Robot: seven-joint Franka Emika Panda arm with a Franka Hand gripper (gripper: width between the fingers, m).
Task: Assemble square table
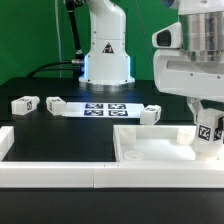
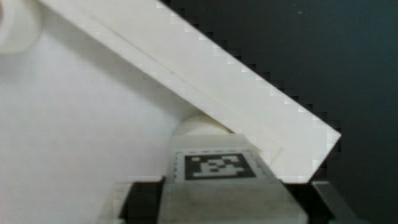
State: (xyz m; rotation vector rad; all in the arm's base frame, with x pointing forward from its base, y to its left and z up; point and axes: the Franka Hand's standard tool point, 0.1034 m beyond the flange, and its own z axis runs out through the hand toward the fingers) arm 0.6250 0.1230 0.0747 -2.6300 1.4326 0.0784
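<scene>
The square table top (image 1: 150, 152) is a white tray with a raised rim, lying at the exterior view's right. My gripper (image 1: 208, 118) is shut on a white tagged leg block (image 1: 209, 132), held upright over the top's front right corner. In the wrist view the leg block (image 2: 217, 168) sits between the two dark fingers (image 2: 150, 202), with my gripper (image 2: 224, 205) closed on its sides. Its lower end is close to the rim (image 2: 214, 75) of the top; whether it touches is hidden. Three more leg blocks lie loose: two at the far left (image 1: 25, 103) (image 1: 55, 103) and one by the top's back edge (image 1: 151, 114).
The marker board (image 1: 104, 108) lies flat at the back centre, in front of the robot base (image 1: 106, 55). Long white border rails (image 1: 45, 160) run along the front and the exterior view's left. Black table surface (image 1: 70, 128) lies between them.
</scene>
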